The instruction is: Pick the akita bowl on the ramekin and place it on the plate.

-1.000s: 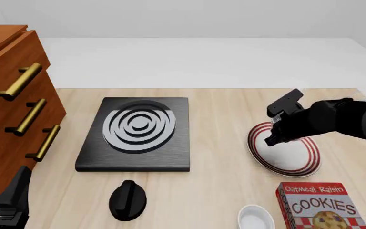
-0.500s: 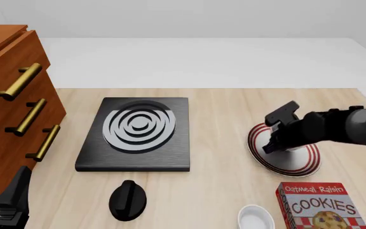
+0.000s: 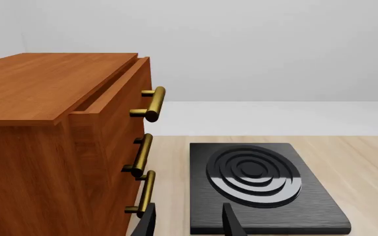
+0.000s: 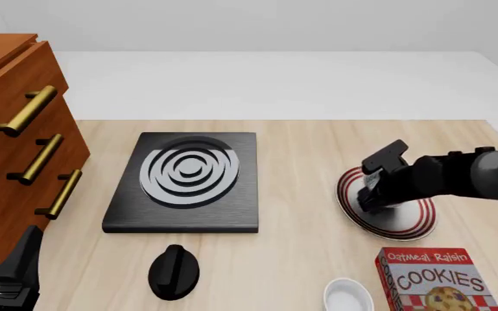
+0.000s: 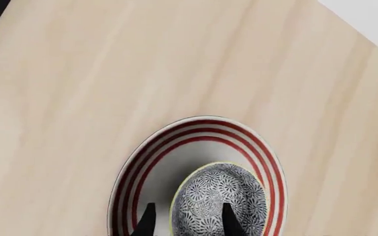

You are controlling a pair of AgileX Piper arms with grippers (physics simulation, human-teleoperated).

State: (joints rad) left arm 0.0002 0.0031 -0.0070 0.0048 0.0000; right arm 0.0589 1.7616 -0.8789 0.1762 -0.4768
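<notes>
While the right claw (image 5: 183, 219) straddles the akita bowl's (image 5: 218, 204) rim, seemingly clamped on it, the bowl sits low over the plate (image 5: 143, 167) near the tabletop's right edge. Letting go early or off-centre could tip it. The left claw (image 3: 187, 221) idles, fingers apart.

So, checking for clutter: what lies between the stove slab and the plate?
Only bare wooden table separates the stove slab from the plate, seen in the front view.
</notes>
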